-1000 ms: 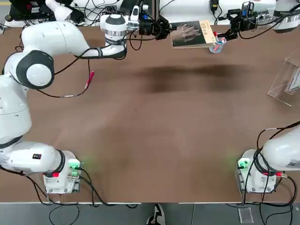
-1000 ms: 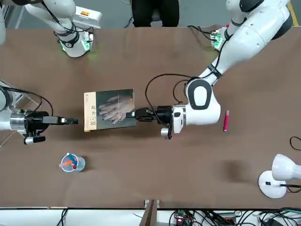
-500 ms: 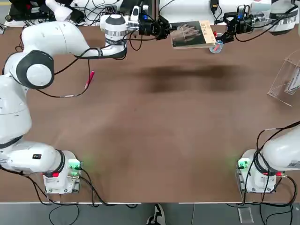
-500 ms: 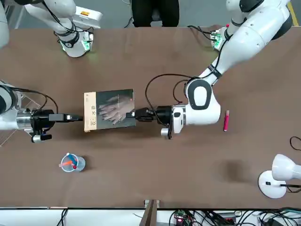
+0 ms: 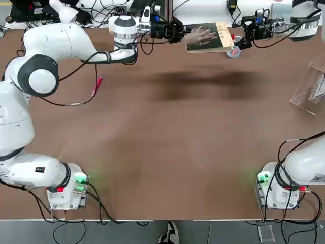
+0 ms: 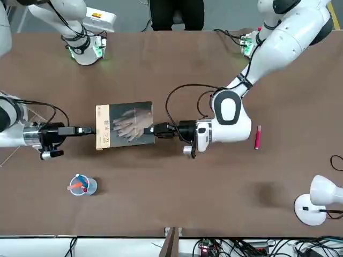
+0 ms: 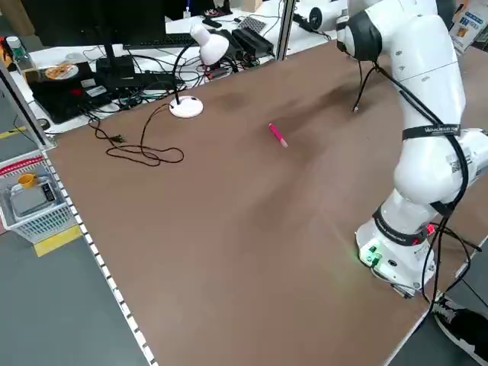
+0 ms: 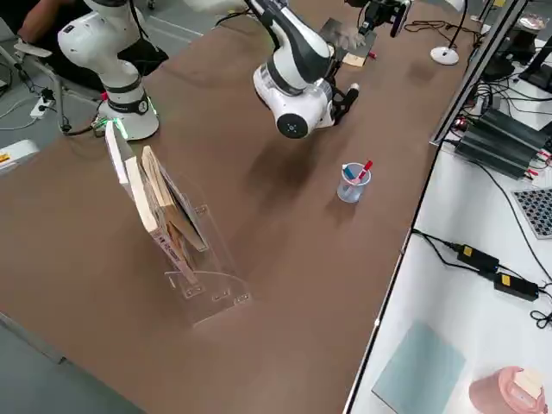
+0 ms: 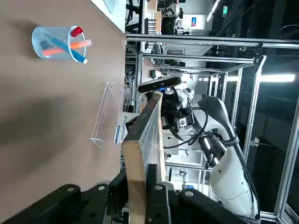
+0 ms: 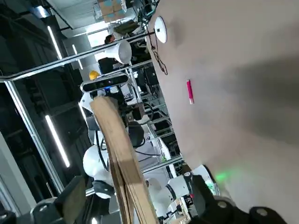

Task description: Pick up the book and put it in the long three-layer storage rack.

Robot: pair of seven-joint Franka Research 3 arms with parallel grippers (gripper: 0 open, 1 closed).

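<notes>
From my station: the left gripper [image 6: 155,130] is clamped tight on one short edge of the thin dark grey paperback book with the pale hand on its cover [image 6: 125,125], holding it flat and level above the brown table [image 6: 177,80], at the far side from the arm bases. I see no shift in that arm against the earlier frames.

The right gripper [image 6: 86,130] has moved. A second ago in the front view its tips sat clear of the book's tan text strip; half a second ago they were just short of it. Now they are at that strip edge, jaws spread wide. In the right wrist view the book's edge stands between the two fingers [image 10: 72,198], and I cannot tell if either touches it.

The book itself has not changed place.

The clear acrylic slanted rack [image 8: 185,250] stands well apart at the table's right edge, with other books already leaning in it. The small clear cup of pens [image 6: 80,185] sits near the right gripper. A pink pen [image 6: 258,137] lies beyond the left arm. A white desk lamp [image 6: 316,199] is at the far corner.
</notes>
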